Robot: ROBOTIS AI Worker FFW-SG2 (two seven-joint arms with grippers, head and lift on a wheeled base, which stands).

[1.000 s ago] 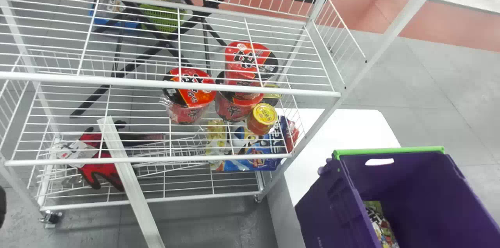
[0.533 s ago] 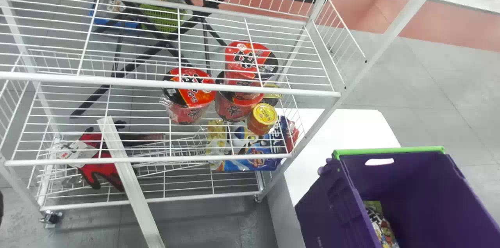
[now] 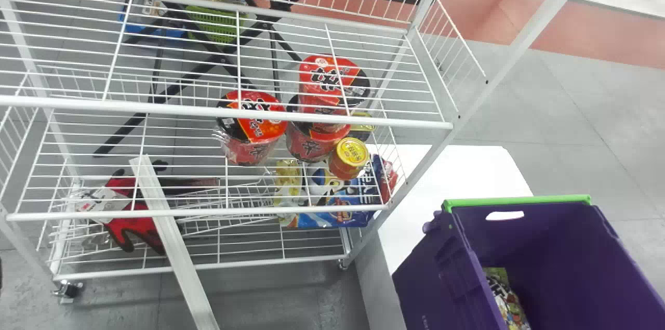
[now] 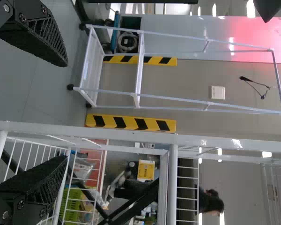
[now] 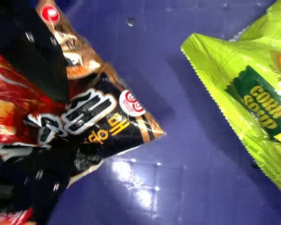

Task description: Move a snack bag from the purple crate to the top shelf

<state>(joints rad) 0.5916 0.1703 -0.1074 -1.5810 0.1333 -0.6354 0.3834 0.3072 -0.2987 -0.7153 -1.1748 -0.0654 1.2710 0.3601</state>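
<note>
The right hand [image 5: 61,135] is pinching one black bag [image 5: 100,112] in one crate [image 3: 524,231], one green bag [image 5: 220,70] near it; the left hand [image 4: 65,111] is spread. Three red cups [image 3: 260,132] sit racked.

We see three red-and-black instant noodle cups [image 3: 258,130] close together, with a yellow-lidded container [image 3: 349,157] beside them. We spot a red-and-black work glove [image 3: 128,226] by a pale bar [image 3: 176,252], a green basket [image 3: 213,22] farther back, and black-and-yellow striped markings [image 4: 130,123] near a white metal frame [image 4: 140,70].
</note>
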